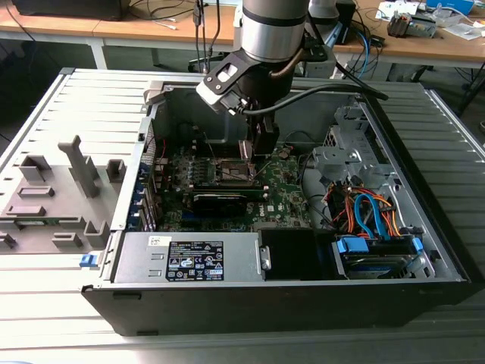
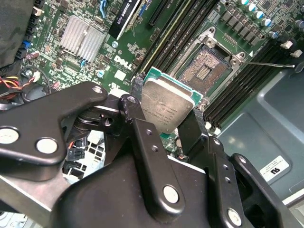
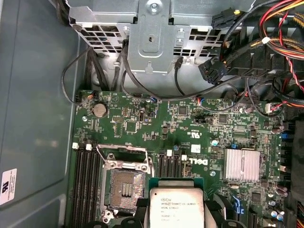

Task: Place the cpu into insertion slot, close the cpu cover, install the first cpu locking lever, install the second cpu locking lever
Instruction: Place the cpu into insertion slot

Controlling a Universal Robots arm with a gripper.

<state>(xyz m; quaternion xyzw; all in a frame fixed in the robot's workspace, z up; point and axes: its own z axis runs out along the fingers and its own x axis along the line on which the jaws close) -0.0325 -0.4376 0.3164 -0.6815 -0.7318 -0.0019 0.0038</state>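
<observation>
Gripper (image 2: 167,108): fingers (image 2: 142,137) clamped on opposite edges of cpu (image 2: 164,97), chip held just beside insertion slot (image 2: 204,71), not seated (socket contacts bare). At slot's rim, cpu cover (image 3: 124,159) stands open.

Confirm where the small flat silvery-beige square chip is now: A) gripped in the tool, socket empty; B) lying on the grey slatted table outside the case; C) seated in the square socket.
A: in the second wrist view the silvery-beige square chip is clamped in the black tool, and the square socket with the brownish-gold centre lies bare.
</observation>
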